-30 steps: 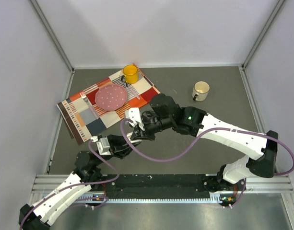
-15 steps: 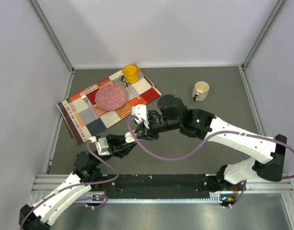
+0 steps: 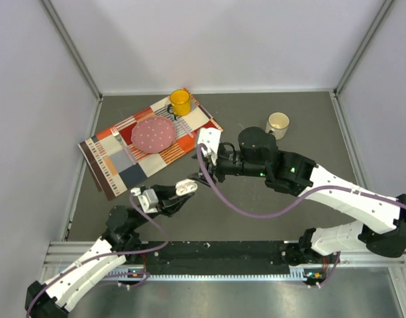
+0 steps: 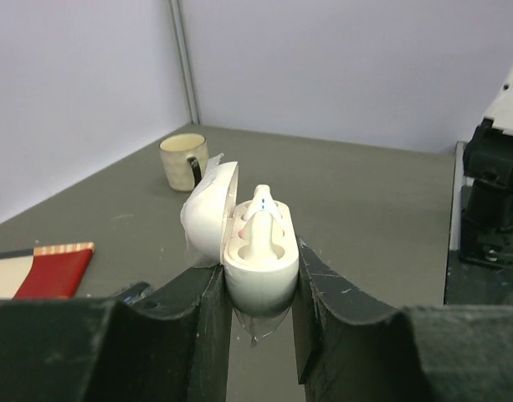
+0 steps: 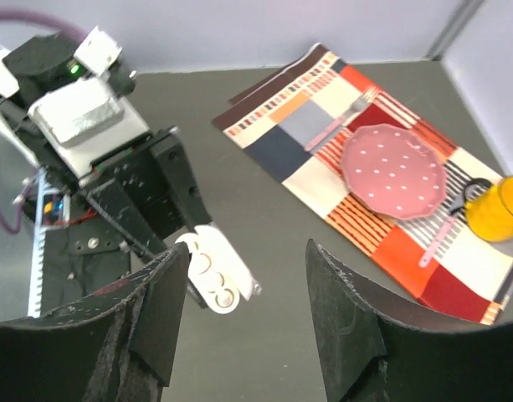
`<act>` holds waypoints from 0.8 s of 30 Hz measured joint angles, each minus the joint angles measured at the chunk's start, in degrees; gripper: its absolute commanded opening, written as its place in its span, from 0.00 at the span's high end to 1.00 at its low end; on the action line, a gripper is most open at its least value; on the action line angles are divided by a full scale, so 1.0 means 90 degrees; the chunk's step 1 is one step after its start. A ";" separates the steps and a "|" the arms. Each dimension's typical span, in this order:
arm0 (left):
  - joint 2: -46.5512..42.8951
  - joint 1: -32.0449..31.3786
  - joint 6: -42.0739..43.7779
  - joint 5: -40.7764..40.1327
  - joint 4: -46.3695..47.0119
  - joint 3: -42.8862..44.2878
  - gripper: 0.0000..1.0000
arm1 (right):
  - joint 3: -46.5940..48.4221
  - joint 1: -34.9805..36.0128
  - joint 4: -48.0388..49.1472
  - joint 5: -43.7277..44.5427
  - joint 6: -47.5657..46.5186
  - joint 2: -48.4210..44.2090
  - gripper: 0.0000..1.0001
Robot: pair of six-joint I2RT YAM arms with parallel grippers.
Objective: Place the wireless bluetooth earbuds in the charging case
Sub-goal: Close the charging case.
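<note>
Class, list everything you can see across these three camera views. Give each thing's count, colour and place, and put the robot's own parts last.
charging case: one, white, lid open, between the left arm's jaws
earbud: one, white, in the open case
placemat: one, red, orange, white and grey, far left of table
plate: one, pink with white dots, on the placemat
yellow mug: one, at the placemat's far edge
cream mug: one, on the table, far right
fork: one, pale, on the placemat
table: one, dark grey
left arm: white and black, jaws shut on the charging case
right arm: white and black, jaws open, empty
</note>
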 measured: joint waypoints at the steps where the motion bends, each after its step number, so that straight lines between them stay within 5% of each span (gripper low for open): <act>1: 0.0068 0.0000 0.0058 -0.0002 -0.0092 0.0027 1.00 | 0.0000 0.0000 0.0049 0.0097 0.0032 -0.0029 0.41; 5: 0.0427 0.0000 0.0209 0.0002 -0.0435 0.0311 1.00 | -0.0107 -0.0010 0.0491 0.0787 0.0503 -0.0194 0.25; 11: 0.0571 0.0000 0.0073 0.0034 -0.0418 0.0413 1.00 | -0.1069 -0.0296 0.1452 0.1872 0.2161 -0.0741 0.25; 14: 0.0427 0.0000 -0.0075 0.0046 -0.0197 0.0289 1.00 | -0.1445 -0.0690 0.1722 0.2064 0.3138 -0.0843 0.10; 24: -0.0170 0.0000 -0.0396 0.0272 0.0323 0.0126 1.00 | -0.2620 -0.1178 0.2132 0.2295 0.5022 -0.1234 0.01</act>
